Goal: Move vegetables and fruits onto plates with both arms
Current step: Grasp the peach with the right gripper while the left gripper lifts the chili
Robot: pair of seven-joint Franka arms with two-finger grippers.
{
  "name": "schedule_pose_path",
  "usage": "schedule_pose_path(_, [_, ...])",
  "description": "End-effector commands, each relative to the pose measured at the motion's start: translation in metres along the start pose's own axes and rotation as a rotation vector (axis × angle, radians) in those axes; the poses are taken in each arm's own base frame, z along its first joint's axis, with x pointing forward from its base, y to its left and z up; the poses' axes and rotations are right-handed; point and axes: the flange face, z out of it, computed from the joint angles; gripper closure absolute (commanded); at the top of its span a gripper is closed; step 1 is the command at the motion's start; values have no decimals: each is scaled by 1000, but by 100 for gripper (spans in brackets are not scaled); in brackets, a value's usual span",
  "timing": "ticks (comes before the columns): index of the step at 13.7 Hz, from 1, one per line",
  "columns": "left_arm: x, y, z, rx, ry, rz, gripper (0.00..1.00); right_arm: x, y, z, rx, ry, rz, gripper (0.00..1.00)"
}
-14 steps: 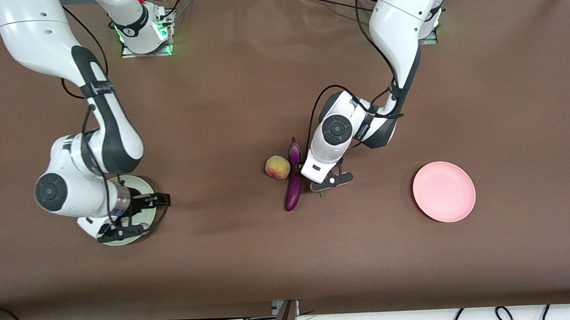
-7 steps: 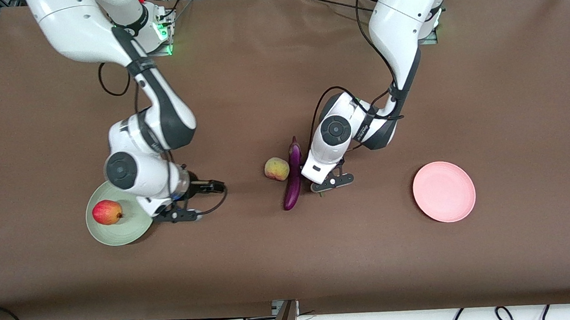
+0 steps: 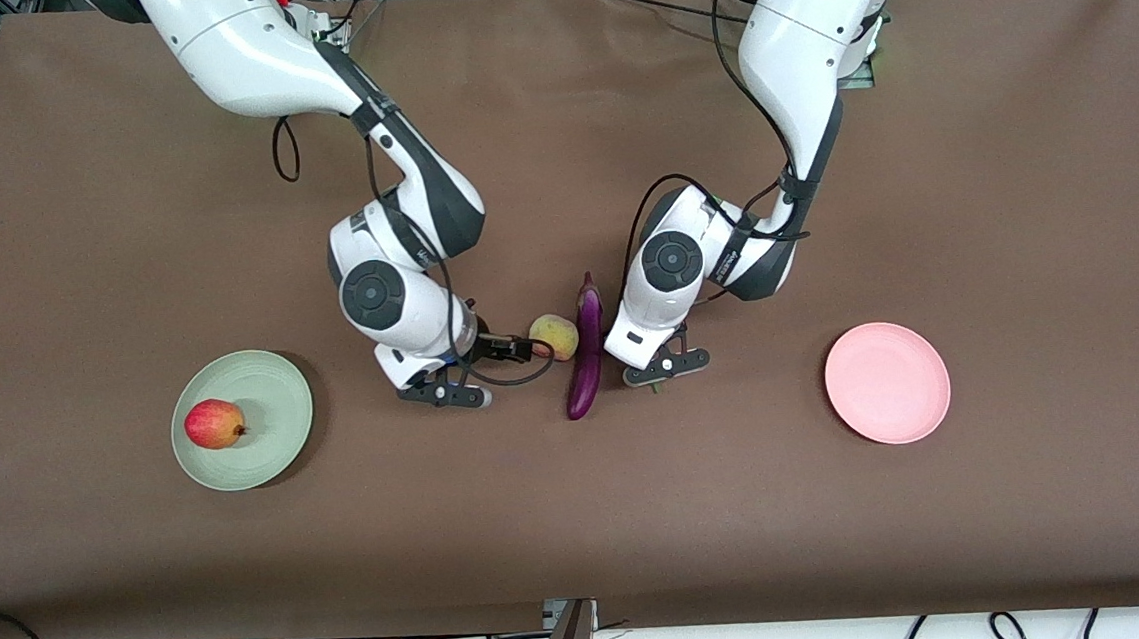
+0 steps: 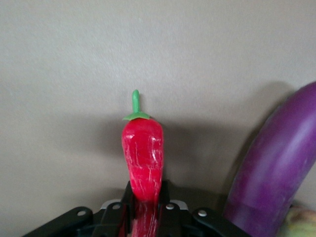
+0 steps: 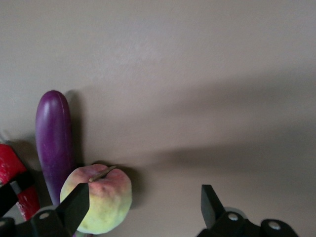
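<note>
My left pincer (image 4: 146, 210) is clamped on the short curved red chili pepper (image 4: 143, 160), low over the brown bench (image 3: 583, 519) just beside the long glossy purple eggplant (image 3: 585, 356), toward the left arm's end. My right pincer (image 3: 478, 371), fingers (image 5: 211, 203) spread wide and holding nothing, is well above the bench near the small round pale yellow-pink peach (image 3: 555, 337), toward the right arm's end. The peach touches the eggplant. The small round red fruit with a yellowish patch (image 3: 213, 424) rests on the round matte mint green plate (image 3: 279, 390) near the right arm's end. The round matte pale pink plate (image 3: 887, 382) lies toward the left arm's end, well apart.
</note>
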Motion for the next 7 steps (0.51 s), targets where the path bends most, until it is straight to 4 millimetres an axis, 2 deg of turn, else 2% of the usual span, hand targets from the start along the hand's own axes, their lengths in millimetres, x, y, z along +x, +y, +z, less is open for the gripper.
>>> schedule_pose_path(1, [30, -20, -24, 10, 6, 2, 100, -20, -23, 18, 14, 19, 46, 0])
schedule_pose_path(5, [77, -66, -70, 39, -41, 40, 100, -32, -32, 32, 12, 15, 41, 0])
schedule_pose_path(7, [98, -99, -85, 55, -69, 111, 100, -33, -33, 31, 18, 13, 46, 0])
